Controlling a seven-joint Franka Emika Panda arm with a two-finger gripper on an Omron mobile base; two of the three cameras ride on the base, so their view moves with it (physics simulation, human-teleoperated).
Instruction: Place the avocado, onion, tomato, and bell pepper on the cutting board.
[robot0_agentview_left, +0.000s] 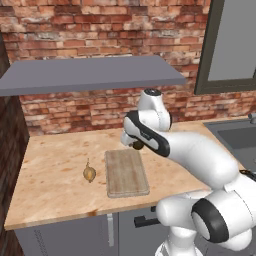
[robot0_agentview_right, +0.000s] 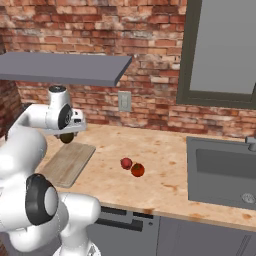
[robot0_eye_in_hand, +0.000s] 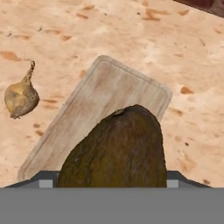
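Note:
My gripper (robot0_agentview_left: 136, 143) hangs above the far end of the cutting board (robot0_agentview_left: 126, 174), shut on the dark avocado (robot0_agentview_left: 138, 146). In the hand view the avocado (robot0_eye_in_hand: 116, 151) sits close between the fingertips, with the wooden cutting board (robot0_eye_in_hand: 100, 103) below it. The tan onion (robot0_agentview_left: 89, 173) lies on the counter just left of the board, apart from it, and the hand view also catches the onion (robot0_eye_in_hand: 20, 99). In the right base view the crimson bell pepper (robot0_agentview_right: 126, 163) and orange-red tomato (robot0_agentview_right: 138, 170) rest side by side on the counter, right of the cutting board (robot0_agentview_right: 67, 162).
A grey shelf (robot0_agentview_left: 90, 74) overhangs the back of the counter. The sink (robot0_agentview_right: 222, 170) is sunk into the counter at the right. A brick wall with an outlet (robot0_agentview_right: 124, 101) runs behind. The counter's front edge (robot0_agentview_left: 75, 216) is near the board.

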